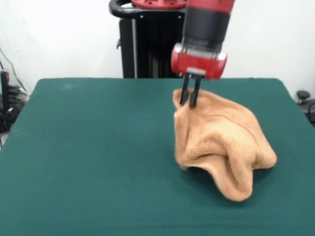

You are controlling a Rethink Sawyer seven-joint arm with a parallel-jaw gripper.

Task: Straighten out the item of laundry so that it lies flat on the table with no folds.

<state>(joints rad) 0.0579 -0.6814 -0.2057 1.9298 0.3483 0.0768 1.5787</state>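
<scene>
The large rectangular table [98, 147], covered in dark green felt-like cloth, fills most of the front view. Behind it stands the black pedestal [147, 44], and from above comes the red and black arm [206, 24]. The light orange-tan terry towel [221, 142] sits right of the table's centre in this view, bunched into deep folds, its upper corner lifted while the lower part rests on the cloth. The gripper [189, 101] has its two thin black fingers [184, 93] drawn close together, pinching that raised corner of the towel.
</scene>
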